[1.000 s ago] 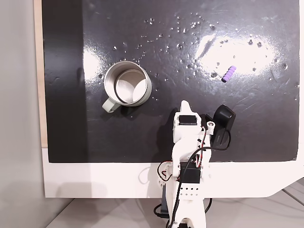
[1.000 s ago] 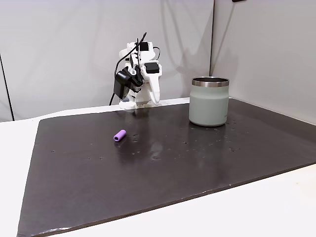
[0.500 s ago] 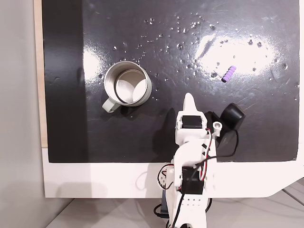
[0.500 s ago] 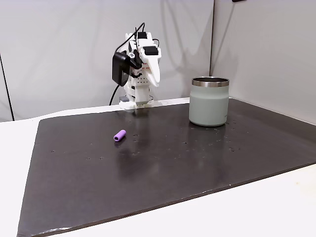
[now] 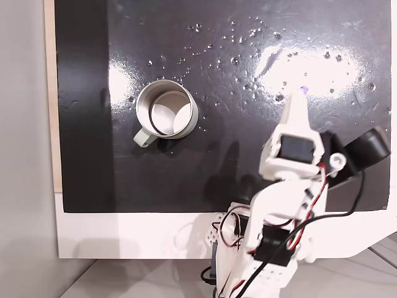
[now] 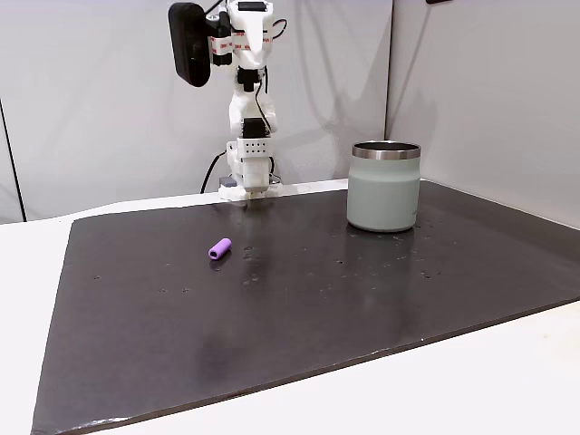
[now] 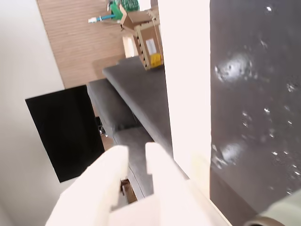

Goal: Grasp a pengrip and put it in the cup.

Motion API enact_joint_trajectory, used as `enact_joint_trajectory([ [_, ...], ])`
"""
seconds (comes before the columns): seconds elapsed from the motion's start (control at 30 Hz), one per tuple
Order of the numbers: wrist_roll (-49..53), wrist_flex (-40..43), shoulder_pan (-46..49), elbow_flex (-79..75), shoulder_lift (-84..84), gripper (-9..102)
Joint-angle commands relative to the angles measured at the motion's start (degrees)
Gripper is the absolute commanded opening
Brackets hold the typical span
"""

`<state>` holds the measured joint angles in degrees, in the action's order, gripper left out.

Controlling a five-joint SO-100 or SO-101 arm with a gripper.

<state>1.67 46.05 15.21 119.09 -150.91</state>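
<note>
The arm is raised high over the black mat (image 6: pixel 362 299), and the job has hardly begun — this looks like the reaching step, before any grab.

The gripper (image 7: pixel 136 153) has two white fingers with a thin gap between them, so it is open just a little. Nothing is held in it. In the wrist view it points out past the edge of the mat, toward a room with a grey sofa (image 7: pixel 136 99) and a cardboard box (image 7: pixel 143 35). In the fixed view from above, the gripper's tip (image 5: pixel 296 105) sits over the spot where the pengrip (image 5: pixel 304 91) lies, so just a speck of purple shows there.

In the fixed view from the side, the pengrip (image 6: pixel 219 248) lies flat on the mat, alone, well below the gripper (image 6: pixel 251 41). The cup (image 6: pixel 385 186) stands upright well apart from it, off to the right in that view. From above, the cup (image 5: pixel 186 130) looks empty, with a shiny inside and its handle toward the lower left.

Next, I think the arm must tip down and come low over the purple piece, then open its fingers wider. The piece is tiny and round — it may roll away if one finger bumps it first.
</note>
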Motion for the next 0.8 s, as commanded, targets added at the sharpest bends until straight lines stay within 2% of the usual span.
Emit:
enact_joint_trajectory([
  [0.0,0.88,-2.02,0.79,-13.27,9.32,0],
  [0.23,1.41,1.76,0.18,-30.15,24.43,0],
  [0.5,0.62,18.72,2.46,-50.89,44.12,0],
  [0.77,0.18,30.5,5.01,-69.43,59.94,0],
])
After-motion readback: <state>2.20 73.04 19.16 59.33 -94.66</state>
